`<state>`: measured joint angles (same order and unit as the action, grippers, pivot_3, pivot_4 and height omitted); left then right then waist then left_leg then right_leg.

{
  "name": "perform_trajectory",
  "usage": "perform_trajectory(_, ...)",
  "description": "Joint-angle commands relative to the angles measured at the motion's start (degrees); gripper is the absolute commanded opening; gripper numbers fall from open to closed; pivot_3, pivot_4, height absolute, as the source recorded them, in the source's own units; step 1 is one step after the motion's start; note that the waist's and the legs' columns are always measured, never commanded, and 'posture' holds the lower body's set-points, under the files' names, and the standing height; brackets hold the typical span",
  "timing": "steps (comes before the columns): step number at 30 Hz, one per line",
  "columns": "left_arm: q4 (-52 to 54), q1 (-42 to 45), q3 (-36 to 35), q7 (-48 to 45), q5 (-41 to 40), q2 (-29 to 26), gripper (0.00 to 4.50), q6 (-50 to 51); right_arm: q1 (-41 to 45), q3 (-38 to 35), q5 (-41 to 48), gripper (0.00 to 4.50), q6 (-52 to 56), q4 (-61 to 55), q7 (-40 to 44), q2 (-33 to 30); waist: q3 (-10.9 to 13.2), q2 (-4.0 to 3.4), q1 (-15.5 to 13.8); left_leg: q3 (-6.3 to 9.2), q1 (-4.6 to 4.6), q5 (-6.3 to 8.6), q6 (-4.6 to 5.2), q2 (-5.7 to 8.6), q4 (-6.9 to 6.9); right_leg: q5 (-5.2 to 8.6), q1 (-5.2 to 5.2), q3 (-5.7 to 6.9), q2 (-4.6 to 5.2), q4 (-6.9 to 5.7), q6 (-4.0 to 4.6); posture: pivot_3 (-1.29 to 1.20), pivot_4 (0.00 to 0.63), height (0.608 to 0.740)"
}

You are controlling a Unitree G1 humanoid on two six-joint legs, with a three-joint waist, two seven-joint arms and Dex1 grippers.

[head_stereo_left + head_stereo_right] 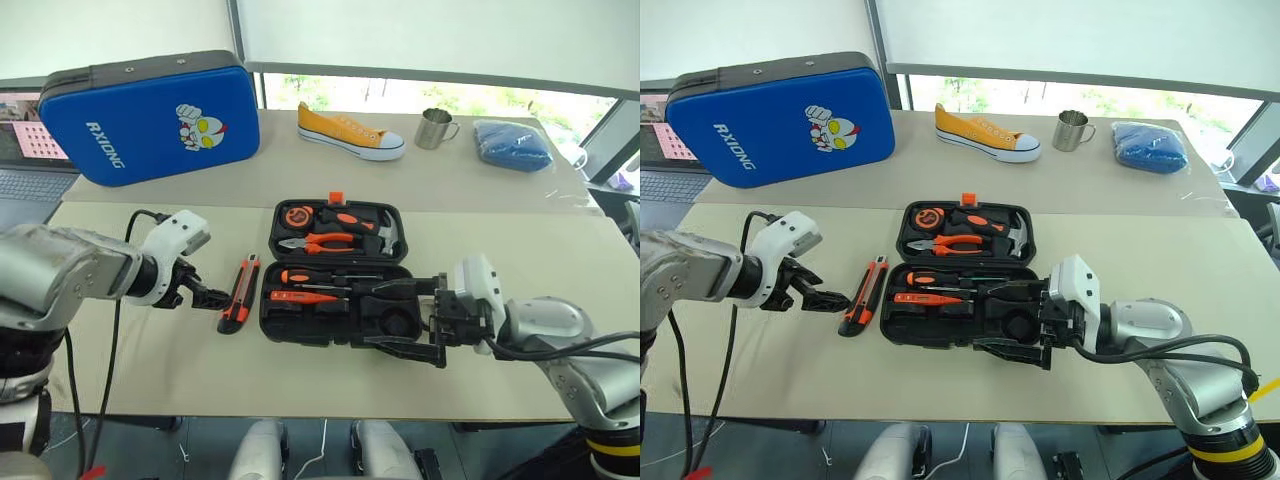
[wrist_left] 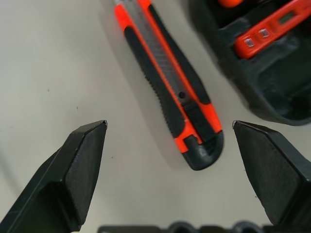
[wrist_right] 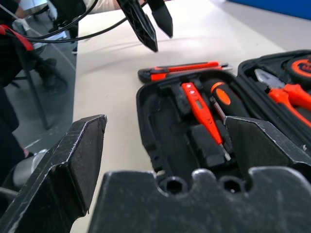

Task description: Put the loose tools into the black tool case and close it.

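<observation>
The black tool case (image 1: 372,268) lies open in the middle of the table, lid half away from me. Its near half holds a black-and-orange screwdriver (image 1: 310,276) and the orange tester pen (image 1: 298,296). The lid half holds pliers (image 1: 325,242), a hammer (image 1: 385,232) and a tape measure (image 1: 297,214). The black-and-orange utility knife (image 1: 239,292) lies on the table just left of the case. My left gripper (image 1: 212,297) is open, close above the knife's near end (image 2: 204,150). My right gripper (image 1: 372,315) is open, its fingers straddling the case's near right corner.
A big blue cartoon-printed case (image 1: 150,115) stands at the back left, with a laptop (image 1: 25,170) beside it. On the far table lie a yellow shoe (image 1: 350,132), a metal mug (image 1: 435,128) and a blue cloth (image 1: 512,143).
</observation>
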<state>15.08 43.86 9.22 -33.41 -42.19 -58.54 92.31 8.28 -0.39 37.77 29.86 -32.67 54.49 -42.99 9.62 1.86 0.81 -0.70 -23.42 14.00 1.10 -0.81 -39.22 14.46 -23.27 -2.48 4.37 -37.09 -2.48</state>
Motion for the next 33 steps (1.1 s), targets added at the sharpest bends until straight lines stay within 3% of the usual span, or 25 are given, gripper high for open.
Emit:
perform_trajectory(1,-4.54,4.04,5.03,4.98,-3.75,1.48,4.45,0.19,0.00,-1.06,0.37,4.50,-0.41,-3.75,-2.01,0.58,0.00,0.00,-0.05,-0.01,-0.01,0.00,0.00,0.02,0.00,0.00,0.00,-0.01,0.03,0.02,-0.01,0.00,0.150,0.739)
perform_trajectory(11,-16.53,11.69,12.10,14.12,-5.51,12.94,4.45,0.19,-1.02,-2.11,2.01,4.50,2.69,-8.25,-7.36,0.66,0.05,0.09,-0.53,0.00,-0.08,-0.03,-0.05,0.09,-0.03,0.00,-0.01,0.01,0.03,0.01,-0.02,0.00,0.150,0.739)
perform_trajectory(19,-17.83,10.45,18.19,14.14,-2.52,15.05,4.45,0.19,-0.19,-2.81,3.62,4.50,4.77,-9.70,-10.28,0.57,0.03,0.06,-0.56,0.00,-0.02,-0.03,-0.06,0.12,-0.03,0.00,0.05,0.00,0.06,0.01,-0.02,0.00,0.150,0.739)
perform_trajectory(20,-17.74,10.28,18.78,13.90,-2.32,15.25,3.94,0.19,-0.09,-2.85,3.72,4.50,4.91,-9.74,-10.47,0.55,0.01,0.01,-0.58,0.00,0.03,-0.04,-0.06,0.12,-0.03,0.00,0.10,0.00,0.06,0.01,-0.02,0.00,0.150,0.739)
perform_trajectory(26,-18.77,10.19,20.10,12.41,0.49,16.49,1.89,0.19,0.65,-3.00,4.61,4.50,5.75,-10.16,-11.33,0.16,-0.09,-0.14,-0.78,-0.02,0.09,-0.03,-0.05,0.16,-0.03,0.01,0.15,-0.03,0.07,0.01,-0.03,0.00,0.150,0.739)
perform_trajectory(28,-19.86,9.56,19.26,11.62,1.49,16.07,1.66,0.19,0.78,-3.26,5.40,4.50,6.17,-10.55,-10.69,-0.68,-0.11,-0.17,-0.83,-0.02,0.09,-0.03,-0.05,0.16,-0.03,0.01,0.15,-0.03,0.07,0.01,-0.03,0.00,0.150,0.739)
perform_trajectory(33,-19.16,5.17,17.45,9.49,6.00,10.73,1.61,-2.45,0.41,-4.22,7.29,4.50,6.77,-11.60,-9.88,-2.48,-0.20,-0.33,-0.25,-0.03,0.14,-0.03,-0.05,0.13,-0.02,0.01,0.16,-0.04,0.05,0.01,-0.02,0.00,0.150,0.739)
